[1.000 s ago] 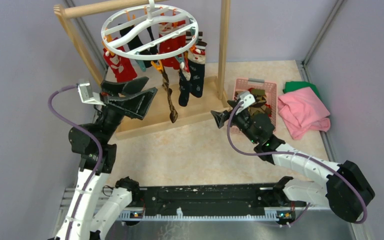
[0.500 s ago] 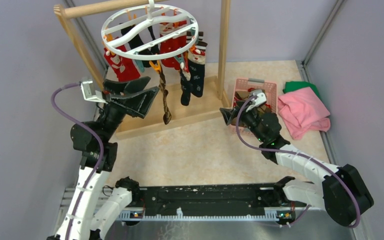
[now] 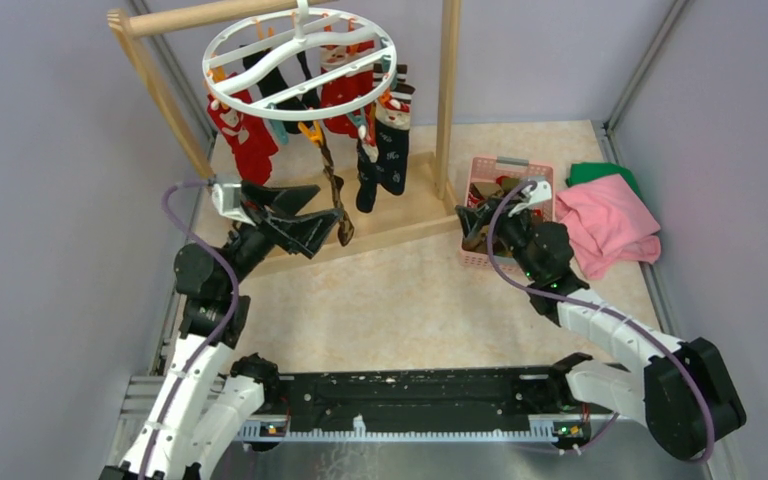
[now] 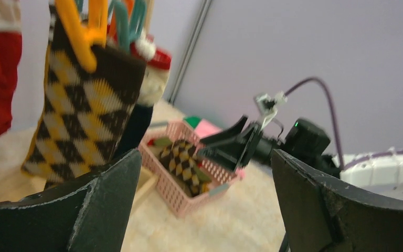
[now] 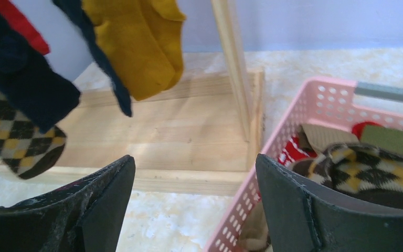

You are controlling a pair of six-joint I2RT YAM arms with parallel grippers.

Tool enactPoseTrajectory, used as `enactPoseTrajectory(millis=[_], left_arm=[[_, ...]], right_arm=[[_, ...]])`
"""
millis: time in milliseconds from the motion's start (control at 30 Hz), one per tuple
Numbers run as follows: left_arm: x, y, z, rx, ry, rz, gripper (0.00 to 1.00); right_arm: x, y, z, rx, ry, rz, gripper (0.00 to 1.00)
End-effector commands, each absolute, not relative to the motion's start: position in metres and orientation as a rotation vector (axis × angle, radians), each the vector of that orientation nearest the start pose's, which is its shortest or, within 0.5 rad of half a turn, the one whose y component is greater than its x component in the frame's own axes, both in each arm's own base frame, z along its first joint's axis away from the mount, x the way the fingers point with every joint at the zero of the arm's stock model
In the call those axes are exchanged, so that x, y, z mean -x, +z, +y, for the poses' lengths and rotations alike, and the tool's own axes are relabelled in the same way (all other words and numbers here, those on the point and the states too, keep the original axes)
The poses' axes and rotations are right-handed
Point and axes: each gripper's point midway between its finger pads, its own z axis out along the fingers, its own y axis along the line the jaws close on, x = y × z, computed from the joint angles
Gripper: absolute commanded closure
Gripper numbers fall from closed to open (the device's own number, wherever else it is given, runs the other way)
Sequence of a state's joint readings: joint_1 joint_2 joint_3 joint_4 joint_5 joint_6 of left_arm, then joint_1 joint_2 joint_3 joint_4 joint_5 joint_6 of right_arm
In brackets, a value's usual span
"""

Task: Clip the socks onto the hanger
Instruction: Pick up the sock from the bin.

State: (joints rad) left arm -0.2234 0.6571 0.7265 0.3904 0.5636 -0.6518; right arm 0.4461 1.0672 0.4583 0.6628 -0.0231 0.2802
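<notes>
Left gripper (image 3: 322,215) — wide open, empty, now lowered below hanger (image 3: 303,33); argyle sock (image 4: 78,115) hangs clipped. Right gripper (image 3: 470,215) — open, empty, moved right of hanger to basket (image 3: 508,165); next sock (image 5: 362,168) likely.

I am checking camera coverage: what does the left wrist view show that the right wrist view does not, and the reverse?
Only the left wrist view: the orange clip holding the hanging argyle sock, and the right gripper, open, at the pink basket. Only the right wrist view: a mustard sock hanging, and the wooden post on its base board. Both: the pink basket, a second argyle sock inside it, and the hanging argyle sock.
</notes>
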Motion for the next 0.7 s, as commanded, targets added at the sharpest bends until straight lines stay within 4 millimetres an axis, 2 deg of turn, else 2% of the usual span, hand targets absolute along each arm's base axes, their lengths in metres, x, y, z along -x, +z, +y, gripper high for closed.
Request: enactPoseTrajectory(millis=[0,100,167,267,333,433,667], left_arm=[[-0.227,0.366,-0.173,-0.331,-1.042,1.348,0.01],[-0.24,0.334,-0.161,-0.348,-0.884,1.413,0.01],[-0.243,0.323,-0.154,-0.334,-0.823,1.458,0.01],[-0.248,0.312,-0.142,-0.299,-0.732,1.498,0.01],[-0.25,0.307,-0.135,-0.279,-0.689,1.513,0.01],[-0.253,0.303,-0.13,-0.26,-0.656,1.527,0.01],[-0.254,0.304,-0.125,-0.245,-0.628,1.521,0.01]], right_arm=[[-0.349,0.245,0.153,-0.027,0.563,1.539,0.17],[-0.358,0.229,0.128,-0.182,0.487,1.627,0.2],[-0.363,0.217,0.115,-0.263,0.447,1.674,0.25],[-0.37,0.199,0.102,-0.357,0.407,1.723,0.4],[-0.375,0.188,0.1,-0.386,0.398,1.761,0.46],[-0.384,0.175,0.102,-0.402,0.401,1.808,0.5],[-0.4,0.15,0.103,-0.418,0.363,1.875,0.54]])
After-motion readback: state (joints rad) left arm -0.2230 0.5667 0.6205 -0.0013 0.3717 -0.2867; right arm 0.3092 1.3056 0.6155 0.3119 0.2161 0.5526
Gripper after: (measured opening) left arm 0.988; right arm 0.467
